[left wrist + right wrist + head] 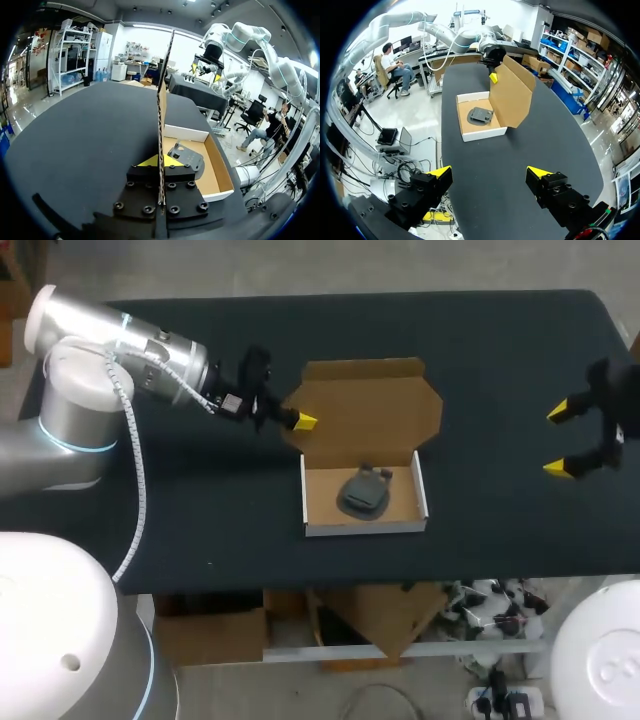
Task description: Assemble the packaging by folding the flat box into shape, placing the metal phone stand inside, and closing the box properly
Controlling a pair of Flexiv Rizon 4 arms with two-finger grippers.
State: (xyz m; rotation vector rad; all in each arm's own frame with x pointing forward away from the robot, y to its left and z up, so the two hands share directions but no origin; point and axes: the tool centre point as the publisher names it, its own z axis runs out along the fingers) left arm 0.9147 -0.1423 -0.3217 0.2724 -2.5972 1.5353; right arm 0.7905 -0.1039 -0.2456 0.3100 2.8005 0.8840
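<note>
The white-sided cardboard box [365,527] sits open, lid [365,400] raised, dark metal phone stand [365,492] lying inside.

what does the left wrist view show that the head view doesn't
Only the left wrist view: the lid seen edge-on, standing upright, pinched between the fingers of the left gripper. Only the head view: the lid's broad brown face with its clipped corners. Both: the phone stand lying inside the open, white-walled box.

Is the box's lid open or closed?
Open. The lid stands raised behind the tray, pinched at its edge by the left gripper, and the phone stand shows inside.
</note>
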